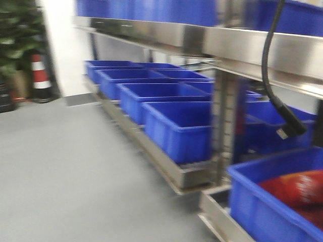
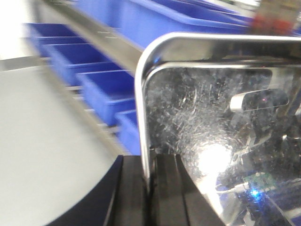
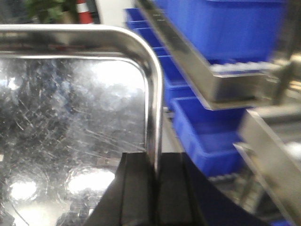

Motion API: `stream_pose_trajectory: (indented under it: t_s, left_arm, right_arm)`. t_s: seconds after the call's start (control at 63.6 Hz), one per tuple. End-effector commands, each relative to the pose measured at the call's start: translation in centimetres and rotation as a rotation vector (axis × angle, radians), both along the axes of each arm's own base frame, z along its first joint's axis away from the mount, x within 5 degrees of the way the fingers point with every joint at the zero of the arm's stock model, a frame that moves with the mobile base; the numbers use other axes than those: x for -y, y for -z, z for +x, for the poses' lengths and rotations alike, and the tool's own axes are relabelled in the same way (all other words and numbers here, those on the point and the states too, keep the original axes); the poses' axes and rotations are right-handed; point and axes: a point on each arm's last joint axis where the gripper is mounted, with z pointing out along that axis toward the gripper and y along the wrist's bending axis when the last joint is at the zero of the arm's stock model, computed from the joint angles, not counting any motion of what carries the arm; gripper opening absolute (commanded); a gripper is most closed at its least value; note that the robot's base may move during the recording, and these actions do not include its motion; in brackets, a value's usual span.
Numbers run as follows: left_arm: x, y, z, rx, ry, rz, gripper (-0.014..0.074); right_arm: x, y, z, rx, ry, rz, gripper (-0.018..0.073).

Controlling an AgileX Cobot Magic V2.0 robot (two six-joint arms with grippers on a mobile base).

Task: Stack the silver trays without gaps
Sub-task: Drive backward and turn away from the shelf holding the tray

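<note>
- Your left gripper (image 2: 151, 176) is reaching in from 6 o'clock, its black fingers (image 2: 134, 193) pinching the left rim of a silver tray (image 2: 211, 117).
- Your right gripper (image 3: 155, 167) is clamping a silver tray's (image 3: 70, 103) right rim likewise; whether it is the same tray, you cannot tell.
- Each is showing a scratched mirror bottom, rolled rim and rounded corner.
- Shelved blue bins (image 2: 99, 89) are crowding 10 o'clock on the left and 2 o'clock on the right, while grey floor (image 2: 42, 141) is lying open at 9 o'clock on the left.
</note>
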Motion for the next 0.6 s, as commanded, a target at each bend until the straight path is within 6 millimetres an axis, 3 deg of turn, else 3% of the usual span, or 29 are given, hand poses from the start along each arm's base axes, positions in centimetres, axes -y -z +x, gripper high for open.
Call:
stream_pose_trajectory:
  t_s: [0.0,0.582]
  left_arm:
    - [0.6,-1.05,-0.4,0.06,0.037,-0.055,-0.0017]
    - [0.6,-1.05,-0.4,0.06,0.037,-0.055,-0.0017]
  right_arm:
    - [-1.8,-1.8,-0.43,0.151,-0.158,0.11,-0.0078]
    - [-1.81,-1.82,-0.44,0.152,-0.159,0.111,-0.0078]
